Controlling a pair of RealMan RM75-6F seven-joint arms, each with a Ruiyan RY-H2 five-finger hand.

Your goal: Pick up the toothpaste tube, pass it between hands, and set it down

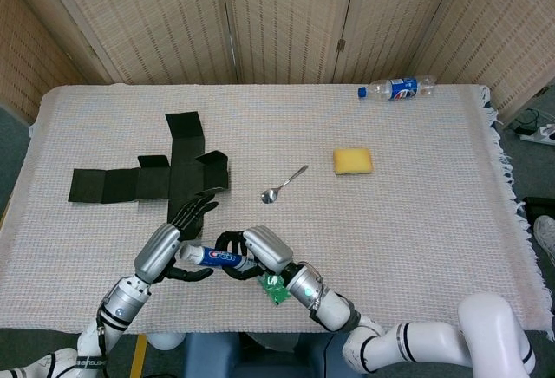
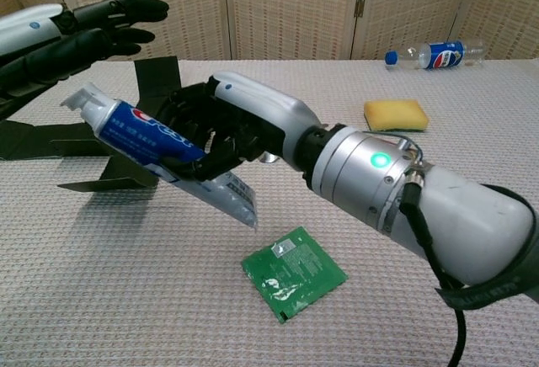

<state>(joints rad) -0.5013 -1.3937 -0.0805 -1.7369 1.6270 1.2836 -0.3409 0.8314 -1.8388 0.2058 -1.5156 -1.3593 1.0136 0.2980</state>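
Gripping glossy toothpaste tube [image 2: 145, 134], right hand [image 2: 221, 123], left hand [image 2: 63, 34] spread alongside

Head view: high, looking steeply down over the whole bench [image 1: 416, 248]. Chest view: low, close, facing the far screens. Both share the near-front area, probably the bottle [image 1: 397, 88] [image 2: 434, 53] too

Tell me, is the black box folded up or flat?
Flat. The black box lies unfolded on the table, its panels spread like a cross.
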